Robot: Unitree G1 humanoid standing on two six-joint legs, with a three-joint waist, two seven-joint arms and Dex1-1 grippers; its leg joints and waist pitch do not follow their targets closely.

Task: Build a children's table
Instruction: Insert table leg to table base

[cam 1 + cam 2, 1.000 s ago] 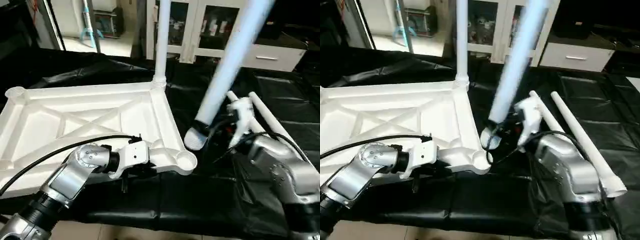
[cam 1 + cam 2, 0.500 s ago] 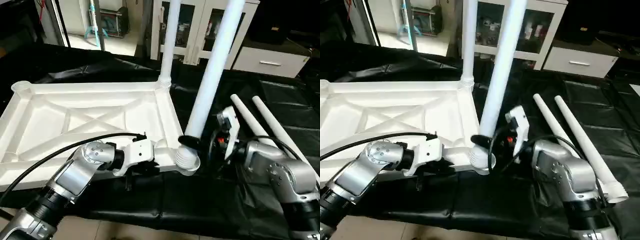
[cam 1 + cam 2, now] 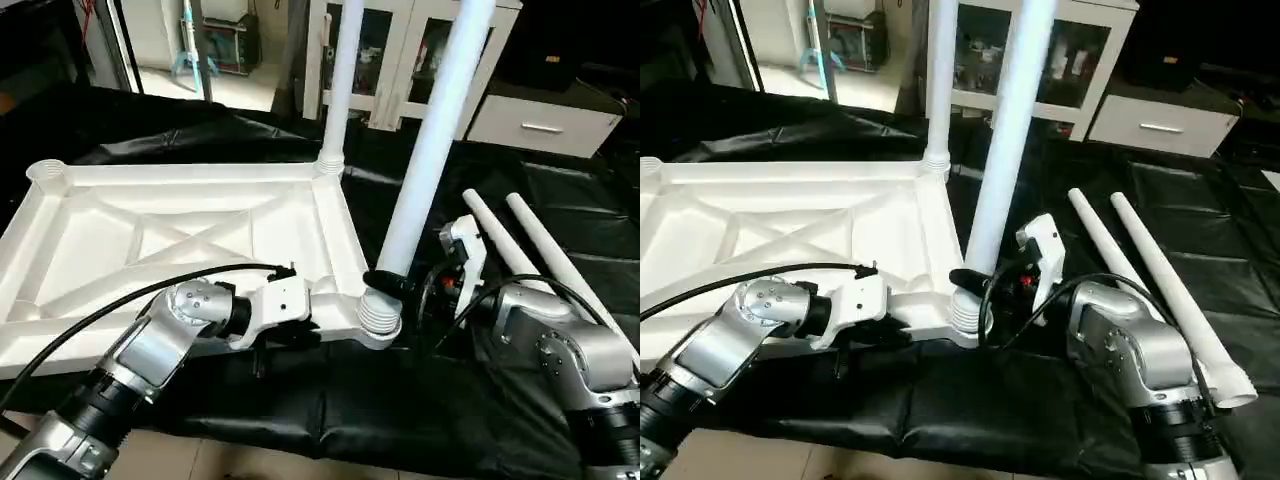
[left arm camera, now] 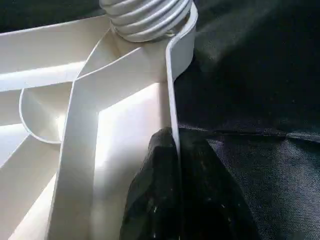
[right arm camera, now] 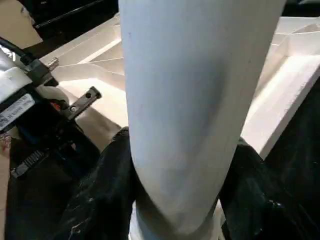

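Right gripper [image 3: 388,283] clamped around long tapered white tube leg [image 3: 430,150], threaded foot seated at near corner socket [image 3: 380,318], roughly five o'clock on upturned white ribbed plastic top [image 3: 180,235]. Left gripper [image 4: 177,165] pinched shut on top's near rim, likely bracing against twisting. Leaning slightly toward one o'clock.

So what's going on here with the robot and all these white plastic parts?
The robot is assembling a children's table. The table top lies underside up on black sheeting. The left gripper pinches the top's near rim, steadying it. The right gripper is clamped on a leg whose ribbed end sits at the near corner socket, tilted. One leg stands in the far corner, and two spare legs lie to the right.
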